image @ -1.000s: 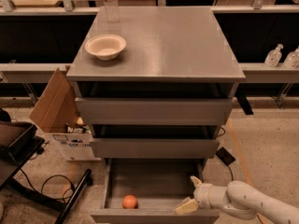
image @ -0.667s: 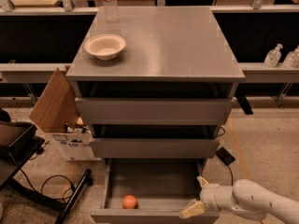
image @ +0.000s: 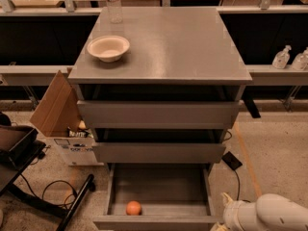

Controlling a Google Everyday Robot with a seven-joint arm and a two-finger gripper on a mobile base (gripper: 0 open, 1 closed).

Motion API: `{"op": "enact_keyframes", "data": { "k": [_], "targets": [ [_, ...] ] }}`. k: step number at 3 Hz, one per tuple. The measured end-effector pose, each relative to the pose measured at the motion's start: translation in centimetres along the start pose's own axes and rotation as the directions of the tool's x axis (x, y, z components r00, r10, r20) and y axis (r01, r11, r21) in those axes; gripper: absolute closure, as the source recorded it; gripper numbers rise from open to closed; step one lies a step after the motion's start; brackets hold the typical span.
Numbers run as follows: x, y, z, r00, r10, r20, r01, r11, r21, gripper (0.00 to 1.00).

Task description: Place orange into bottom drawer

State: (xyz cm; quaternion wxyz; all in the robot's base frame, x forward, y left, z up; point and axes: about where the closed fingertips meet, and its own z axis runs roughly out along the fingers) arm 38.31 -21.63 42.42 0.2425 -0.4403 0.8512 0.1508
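The orange (image: 134, 208) lies inside the bottom drawer (image: 159, 186), near its front left corner. The drawer is pulled out and open. My gripper (image: 221, 212) is at the bottom right of the view, just outside the drawer's front right corner. Its cream fingers (image: 225, 198) stand apart and hold nothing. The gripper is well to the right of the orange and does not touch it. The white arm (image: 274, 213) runs off the right edge.
A cream bowl (image: 108, 47) and a clear bottle (image: 113, 4) stand on the grey cabinet top (image: 173, 42). An open cardboard box (image: 60, 114) and a black stand (image: 19, 150) with cables are on the floor at left. A cable runs by the cabinet's right foot.
My gripper has drawn back to the right and up, away from the drawer's inside. The orange has stayed where it lay in the drawer.
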Motion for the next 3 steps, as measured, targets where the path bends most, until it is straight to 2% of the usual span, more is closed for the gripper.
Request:
{"op": "enact_keyframes", "data": {
  "k": [1,2,3],
  "targets": [
    [0.3,1.7,-4.7,0.993,-0.028,-0.115,0.031,0.9994,0.018,0.0],
    [-0.9,2.5,-8.6,0.979,-0.031,-0.201,0.046,0.9964,0.072,0.0],
    [-3.0,2.4,-12.3,0.97,-0.027,-0.243,0.066,0.9858,0.155,0.0]
  ]
}}
